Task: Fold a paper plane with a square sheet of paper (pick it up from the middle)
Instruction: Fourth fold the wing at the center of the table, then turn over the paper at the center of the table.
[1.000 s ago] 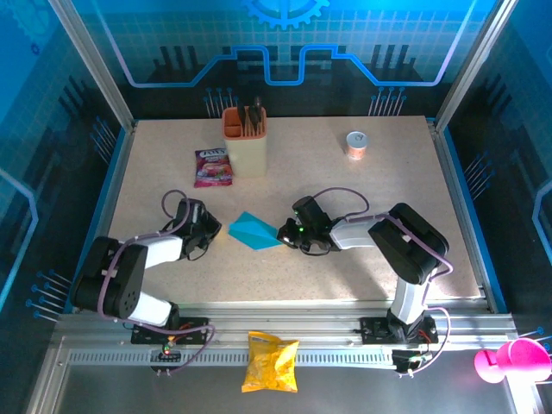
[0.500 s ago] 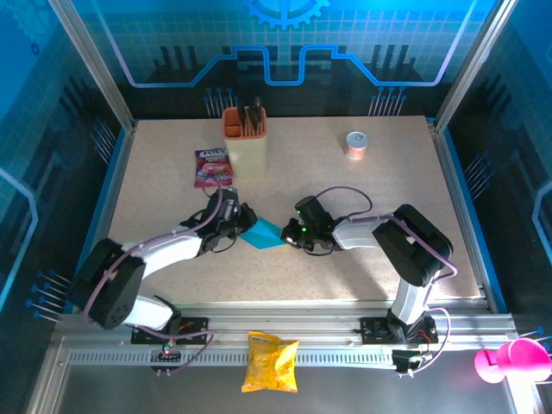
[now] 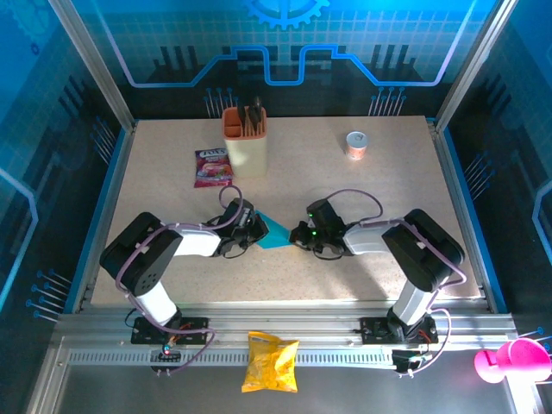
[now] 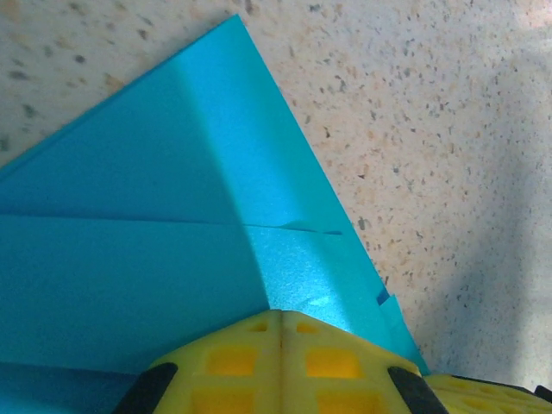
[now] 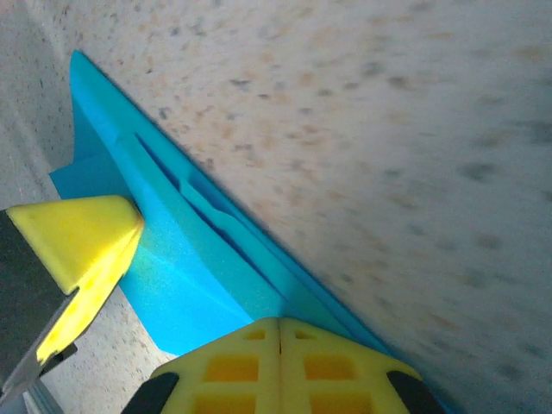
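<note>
Top external: folded cyan paper (image 3: 274,231) stretches lengthwise between the clenched left gripper (image 3: 252,229) and clenched right gripper (image 3: 298,235), both seemingly pressing, not pinching, it.

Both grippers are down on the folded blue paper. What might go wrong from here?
1. The left gripper and right gripper, both shut, meet the small folded blue paper from opposite sides, close together; they may bump.
2. Only those tips seem to hold the paper down, so a push might slide it across the table and skew the crease.
3. The small wrinkle by the fold line may spread.
</note>
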Robot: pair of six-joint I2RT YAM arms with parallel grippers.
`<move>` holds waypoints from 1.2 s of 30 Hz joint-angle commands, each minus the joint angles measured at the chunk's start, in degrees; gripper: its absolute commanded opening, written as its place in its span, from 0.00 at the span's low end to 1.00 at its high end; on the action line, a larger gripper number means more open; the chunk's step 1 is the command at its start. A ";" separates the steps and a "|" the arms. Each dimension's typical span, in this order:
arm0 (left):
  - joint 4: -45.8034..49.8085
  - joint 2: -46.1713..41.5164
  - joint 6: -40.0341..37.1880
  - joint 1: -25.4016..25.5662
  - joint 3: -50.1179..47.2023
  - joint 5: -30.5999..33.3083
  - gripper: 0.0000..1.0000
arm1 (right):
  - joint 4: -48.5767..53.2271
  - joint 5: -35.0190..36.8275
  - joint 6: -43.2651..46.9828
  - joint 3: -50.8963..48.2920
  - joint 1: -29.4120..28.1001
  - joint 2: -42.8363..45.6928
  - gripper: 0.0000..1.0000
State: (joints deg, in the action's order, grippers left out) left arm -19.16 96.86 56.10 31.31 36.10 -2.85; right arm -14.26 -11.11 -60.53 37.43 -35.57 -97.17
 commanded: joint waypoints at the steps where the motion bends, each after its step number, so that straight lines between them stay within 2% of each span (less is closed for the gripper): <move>1: 4.08 2.37 0.74 -0.68 -2.42 3.50 0.00 | 10.40 2.16 2.74 -6.10 4.86 2.14 0.00; 5: 5.89 1.45 -0.32 -0.77 -1.90 4.00 0.00 | 14.22 1.12 3.17 -9.68 10.28 7.74 0.00; 9: 8.61 0.81 -4.38 -1.08 0.00 2.75 0.00 | 19.74 1.06 5.37 -9.57 12.54 15.53 0.00; 14: 13.55 1.77 -16.62 -1.03 5.11 -2.49 0.00 | 21.88 -2.75 12.54 -5.12 12.45 21.10 0.31; 16: 14.35 2.16 -20.16 -0.99 5.94 -3.66 0.00 | 21.00 -5.81 14.89 -2.97 12.46 20.17 0.37; 21: 13.53 2.20 -24.33 -0.99 5.11 -4.17 0.00 | 15.77 -11.43 15.90 0.48 10.66 13.92 0.37; 32: 12.66 2.12 -24.32 -1.07 4.62 -4.90 0.00 | 11.55 -5.86 15.31 3.56 3.76 3.19 0.36; 36: 12.28 2.05 -24.33 -1.07 4.05 -4.56 0.00 | 10.88 -6.66 15.71 3.19 2.51 1.23 0.36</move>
State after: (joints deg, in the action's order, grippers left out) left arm -9.87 97.62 32.99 30.48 41.39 -6.50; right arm -2.22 -18.22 -45.98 40.25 -31.62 -94.17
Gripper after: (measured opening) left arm 0.051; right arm 0.364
